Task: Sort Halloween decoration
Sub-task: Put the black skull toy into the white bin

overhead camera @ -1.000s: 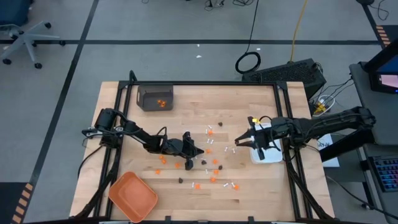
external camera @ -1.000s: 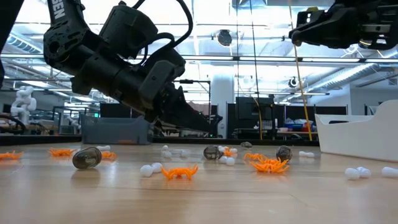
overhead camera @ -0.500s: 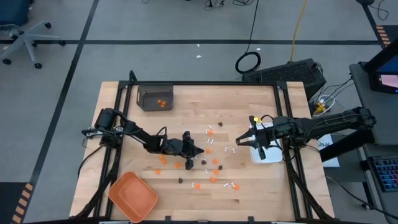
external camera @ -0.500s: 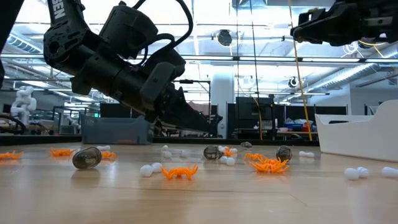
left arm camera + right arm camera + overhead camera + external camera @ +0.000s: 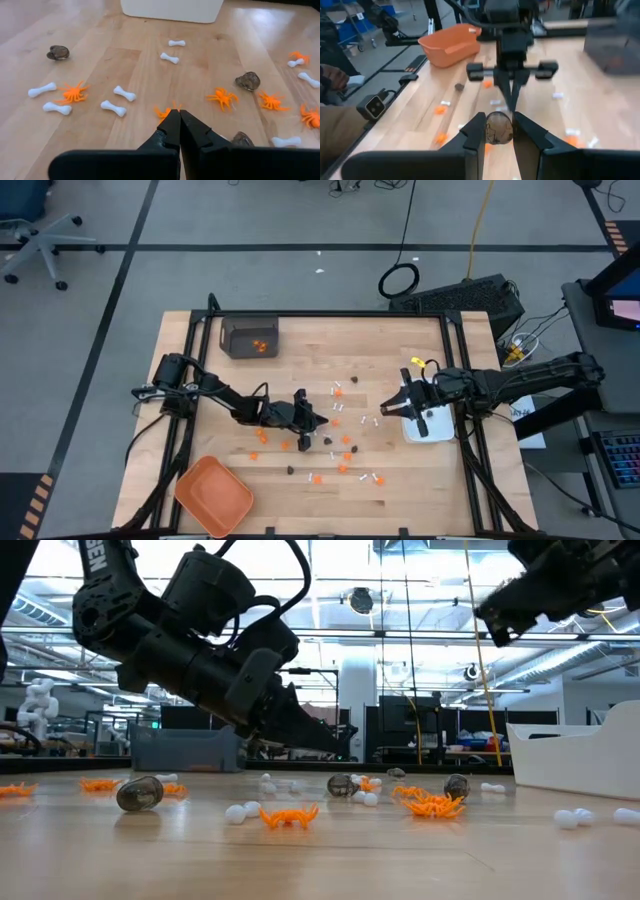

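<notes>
Right gripper (image 5: 499,131) raised above the table at its right side, close beside the white rectangular dish (image 5: 428,427). Its fingers (image 5: 475,134) are narrowed onto a dark brown-black bit (image 5: 498,128), round and mottled, pinched between both pads. In the low view this arm shows only at the top right, well clear of the tabletop.

Left gripper (image 5: 179,131) low over the middle of the table (image 5: 400,350), among the scattered pieces. Fingers fully closed, tips pressed together, nothing between them. An orange spider (image 5: 162,112) lies on the wood just beyond the tips, partly hidden by them; cannot tell whether the tips touch it.

Halloween decoration: spread loose across the centre of the table, between the two arms. Seen from the left wrist:
- white bone-shaped sticks (image 5: 121,93), several, lying flat and apart from one another
- orange spiders (image 5: 72,93), several, two of them close together at the far right
- dark brown-black bits (image 5: 248,80), one further left (image 5: 58,52), one half hidden by the gripper

Containers:
- orange tray (image 5: 213,494) at the near left corner; nothing seen in it from above
- dark grey bin (image 5: 249,337) at the far left, some orange pieces (image 5: 262,346) inside

A person's sleeve and hand (image 5: 332,77) show beyond the table edge in the right wrist view.
</notes>
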Controlling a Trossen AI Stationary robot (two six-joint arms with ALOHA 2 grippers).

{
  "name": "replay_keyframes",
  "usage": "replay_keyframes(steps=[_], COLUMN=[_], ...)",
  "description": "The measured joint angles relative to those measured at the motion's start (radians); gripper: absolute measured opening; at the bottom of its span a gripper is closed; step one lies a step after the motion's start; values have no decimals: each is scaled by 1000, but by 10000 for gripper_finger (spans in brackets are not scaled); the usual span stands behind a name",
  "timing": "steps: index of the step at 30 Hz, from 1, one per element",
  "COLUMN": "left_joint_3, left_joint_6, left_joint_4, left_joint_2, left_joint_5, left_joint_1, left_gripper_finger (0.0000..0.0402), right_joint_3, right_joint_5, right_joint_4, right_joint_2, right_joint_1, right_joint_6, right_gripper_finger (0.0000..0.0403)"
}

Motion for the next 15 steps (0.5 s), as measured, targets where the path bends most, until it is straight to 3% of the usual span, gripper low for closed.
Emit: replay_keyframes(steps=[4,15], left_joint_3=[0,0], left_joint_6=[25,27], left_joint_4=[0,0], left_joint_2=[0,0], left_joint_5=[0,0], left_joint_1=[0,0], left_gripper_finger=[0,0], right_joint_3=[4,164], right_joint_5=[38,299], right_joint_4=[-117,-756], right_joint_2=[-35,-64], right_joint_1=[0,10], right_joint_6=[114,416], right_gripper_finger=[61,61])
